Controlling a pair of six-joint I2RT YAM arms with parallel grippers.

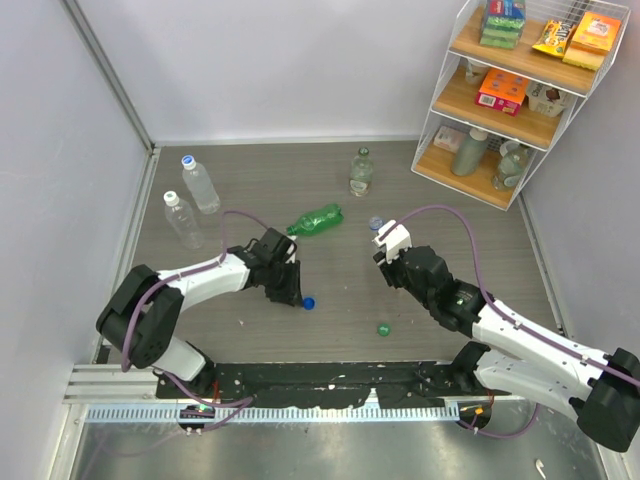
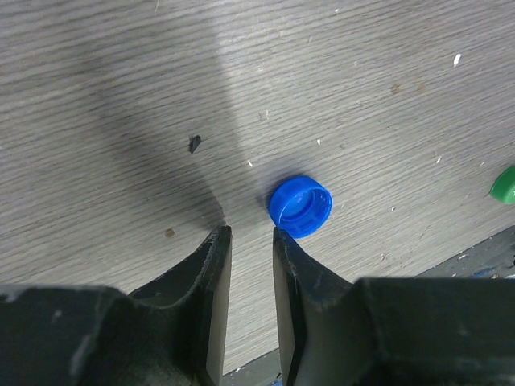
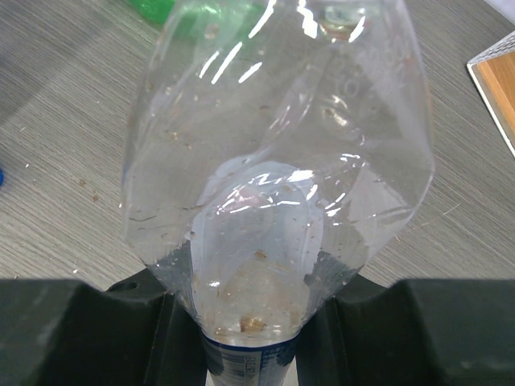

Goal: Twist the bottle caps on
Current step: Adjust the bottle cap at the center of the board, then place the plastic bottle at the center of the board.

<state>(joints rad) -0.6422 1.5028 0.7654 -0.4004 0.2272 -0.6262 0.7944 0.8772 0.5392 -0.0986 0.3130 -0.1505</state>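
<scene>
Left tool (image 2: pixel 249 241) hangs low over the grey wood-grain counter (image 2: pixel 121 96). Its two black fingers (image 2: pixel 216 265) stand a narrow gap apart with nothing between them. Well behind it to the left, a clear plastic bottle with a white cap (image 1: pixel 182 220) and a clear plastic bottle with a pale blue cap (image 1: pixel 201 186) stand upright.

Just past the right fingertip lies the small round blue plastic cap (image 2: pixel 300 207), hollow side up and not touching the finger. The small round green plastic cap (image 1: pixel 383 328) lies further right, well apart from it, on the counter between the two arms.

Behind both caps, the translucent green plastic bottle (image 1: pixel 318 220) lies on its side. Its long axis is slanted and its narrow neck end points left towards the left arm. A clear bottle with a dark cap (image 1: pixel 361 172) stands upright beyond it.

Right tool (image 3: pixel 245 322) is clamped on the crumpled clear plastic bottle with a blue label (image 3: pixel 273 161), gripping it at the labelled part. The bottle's length runs away from the fingers; I cannot tell which end leads. A wire shelf with wooden boards (image 1: pixel 520 110) stands in the far right corner.
</scene>
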